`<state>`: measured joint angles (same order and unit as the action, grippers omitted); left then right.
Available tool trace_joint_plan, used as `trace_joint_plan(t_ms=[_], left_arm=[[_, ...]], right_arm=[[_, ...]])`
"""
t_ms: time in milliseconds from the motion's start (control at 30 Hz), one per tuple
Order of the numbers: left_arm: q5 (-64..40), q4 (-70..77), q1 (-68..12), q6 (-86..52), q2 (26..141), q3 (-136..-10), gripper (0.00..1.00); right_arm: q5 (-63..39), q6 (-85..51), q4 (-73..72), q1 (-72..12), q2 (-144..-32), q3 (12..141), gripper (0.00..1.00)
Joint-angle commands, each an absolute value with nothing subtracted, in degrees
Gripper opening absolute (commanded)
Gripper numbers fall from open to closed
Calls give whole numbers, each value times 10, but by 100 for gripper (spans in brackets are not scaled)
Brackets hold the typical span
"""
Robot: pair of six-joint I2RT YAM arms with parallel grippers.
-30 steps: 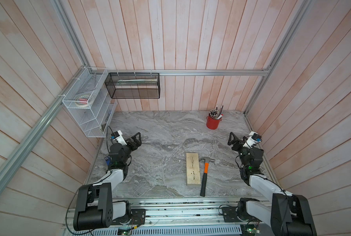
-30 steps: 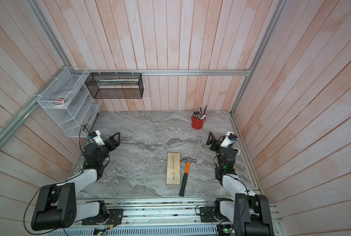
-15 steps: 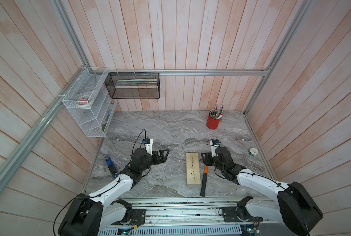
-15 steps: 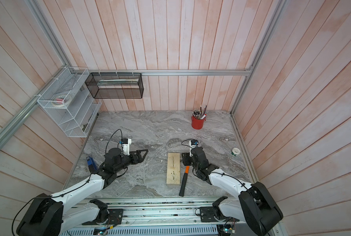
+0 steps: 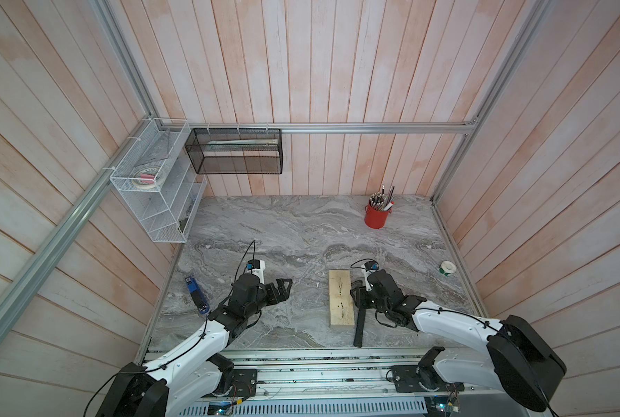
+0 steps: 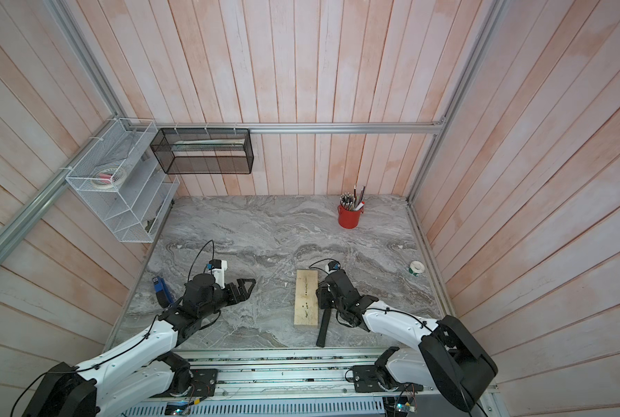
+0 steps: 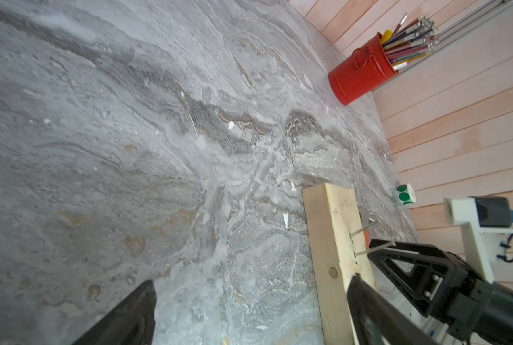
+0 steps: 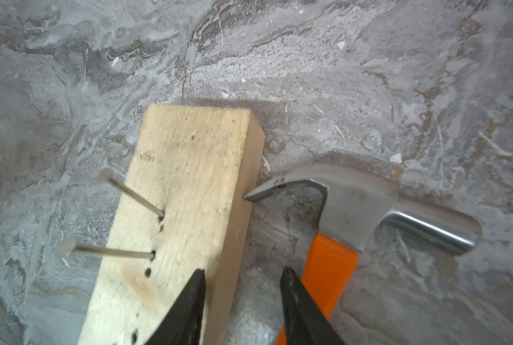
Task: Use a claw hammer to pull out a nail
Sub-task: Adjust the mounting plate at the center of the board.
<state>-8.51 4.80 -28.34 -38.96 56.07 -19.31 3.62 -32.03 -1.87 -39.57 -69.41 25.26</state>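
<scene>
Contact is seen, in the right wrist view, between the claw tip of the claw hammer (image 8: 354,209) and the long side face of the wooden block (image 8: 183,179). The hammer is laid flat on the grey marbled table (image 5: 301,224), just beside the block on the right arm's side. Its silver head is turned toward the back wall and its black handle toward the front rail. In both top views only the black handle is shown clear; the head and orange shaft are covered by the arm above them.

Two nails (image 8: 129,194) are stood out of the block's top face, leaning, with their heads well clear of the wood.

The right gripper (image 8: 242,273) is held over the seam between block and hammer. Its fingers (image 8: 189,304) are set part-way apart: one is placed over the block's edge, the other across the orange shaft. A strip of block side and table is seen in the gap, and nothing is seen pinched.

The left gripper (image 5: 282,289) is spread wide and held low over the table on the block's other side, apart from it and pointed toward it.

A red cup (image 5: 376,216) of pencils is stood near the back wall, a white roll (image 5: 447,268) with green dots is set by the right edge, and a blue tool (image 5: 194,292) is laid near the left edge.
</scene>
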Motion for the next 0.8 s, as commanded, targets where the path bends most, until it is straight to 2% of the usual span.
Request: trace_joint_plan(t_ms=[0,100,267,633,767], left_arm=[[-62,9,-315,-385,542,-195,100],[-40,-17,-338,-387,539,-191,100],[-26,-16,-372,-413,531,-174,100],[12,-121,-373,-478,431,-135,100],[9,-123,-374,-501,384,-108,99]], right_arm=[[54,-332,50,-401,-659,237,41],[48,-335,52,-403,-644,228,39],[67,-348,59,-444,-690,243,37],[55,-370,7,-555,-764,301,37],[39,-371,-58,-562,-810,326,37]])
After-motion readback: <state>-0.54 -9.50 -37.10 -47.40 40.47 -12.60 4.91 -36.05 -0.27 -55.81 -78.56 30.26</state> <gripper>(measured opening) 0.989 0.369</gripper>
